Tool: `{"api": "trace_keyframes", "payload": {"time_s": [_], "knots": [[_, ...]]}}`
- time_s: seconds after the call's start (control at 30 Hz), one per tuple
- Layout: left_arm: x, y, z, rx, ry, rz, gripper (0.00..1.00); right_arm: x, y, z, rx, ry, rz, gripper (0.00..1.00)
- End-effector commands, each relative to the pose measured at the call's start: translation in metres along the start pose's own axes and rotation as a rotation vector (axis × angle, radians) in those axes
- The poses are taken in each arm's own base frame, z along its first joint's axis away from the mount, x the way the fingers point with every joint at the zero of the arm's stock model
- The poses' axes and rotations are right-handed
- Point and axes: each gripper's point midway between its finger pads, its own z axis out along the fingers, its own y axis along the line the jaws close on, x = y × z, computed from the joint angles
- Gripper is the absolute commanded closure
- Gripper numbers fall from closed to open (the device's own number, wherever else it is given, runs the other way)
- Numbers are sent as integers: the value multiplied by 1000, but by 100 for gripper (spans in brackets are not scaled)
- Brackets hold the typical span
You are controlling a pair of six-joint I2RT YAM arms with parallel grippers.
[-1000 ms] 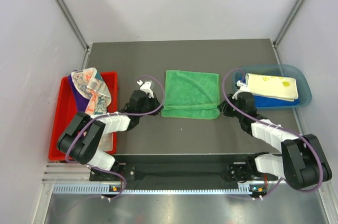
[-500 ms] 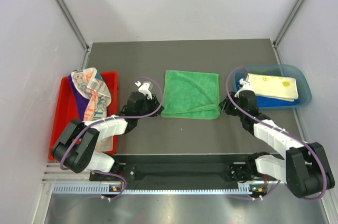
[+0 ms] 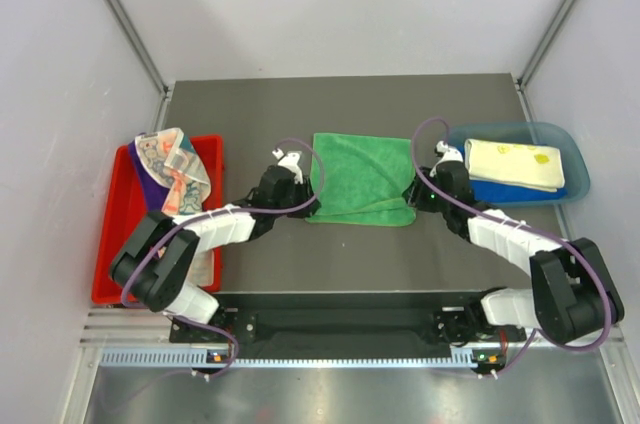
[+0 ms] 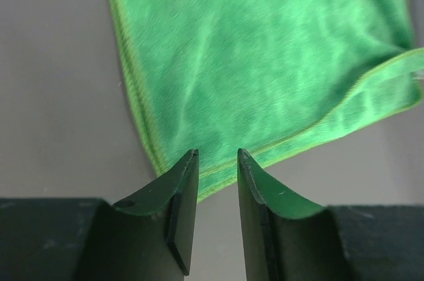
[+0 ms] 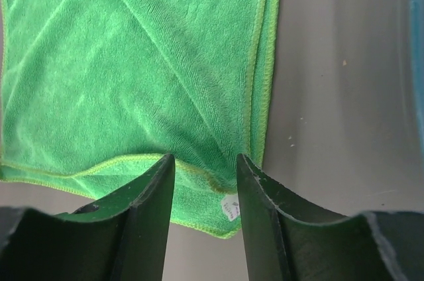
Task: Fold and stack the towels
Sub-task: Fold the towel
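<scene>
Resting on grey table (image 3: 340, 104) (pale walls (image 3: 350, 4)), green towel (image 3: 360, 179)

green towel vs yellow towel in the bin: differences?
Green towel is plain; pale yellow towel has small greenish marks. Green towel lies on the table; pale yellow towel sits in the blue bin on a blue towel. Left gripper and right gripper, open, are at the green towel's near corners; none at the yellow towel. Both lie folded flat.
</scene>
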Motion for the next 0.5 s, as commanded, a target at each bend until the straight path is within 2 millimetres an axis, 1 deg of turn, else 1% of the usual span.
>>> {"api": "trace_keyframes", "payload": {"time_s": [0.0, 0.03, 0.07, 0.13, 0.17, 0.2, 0.23, 0.37, 0.47], "knots": [[4, 9, 4, -80, 32, -24, 65, -13, 9, 1, 4, -38, -15, 59], [3, 8, 6, -87, 34, -23, 65, -12, 9, 1, 3, -36, -19, 64], [7, 13, 8, -109, 48, -24, 65, -10, 9, 1, 3, -31, -21, 66], [14, 15, 9, -132, 79, -22, 65, -5, 8, -1, 7, -23, -31, 74], [16, 22, 10, -169, 82, -23, 66, -3, 7, -2, 9, -17, -31, 77], [18, 25, 11, -188, 89, -21, 66, -2, 7, -4, 4, -20, -34, 79], [22, 27, 11, -197, 102, -21, 67, 2, 5, -5, 9, -12, -36, 80], [28, 34, 11, -232, 116, -25, 69, 6, 2, -10, 13, -9, -45, 84], [30, 38, 10, -255, 125, -22, 74, 8, 2, -14, 11, -4, -52, 89]]}}
